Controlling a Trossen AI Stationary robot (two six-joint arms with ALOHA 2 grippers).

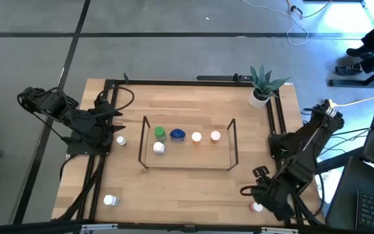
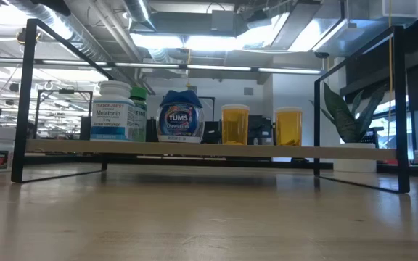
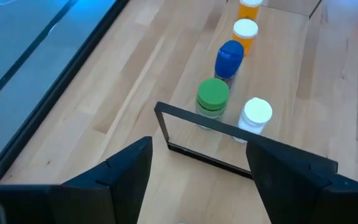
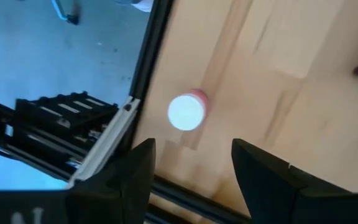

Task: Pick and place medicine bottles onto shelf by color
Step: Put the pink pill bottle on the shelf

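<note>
The shelf stands mid-table. Several medicine bottles stand upright on its board: a green-capped one, a white one, a blue one and two orange ones. A pink-red bottle with a white cap stands on the table near the front right corner. My right gripper hangs open well above it, fingers pointing down, not touching. My left gripper is open and raised left of the shelf's left end.
A white bottle stands on the table by my left gripper, and another stands near the front left corner. A potted plant stands at the back right. The table's black frame rail runs close beside the pink-red bottle.
</note>
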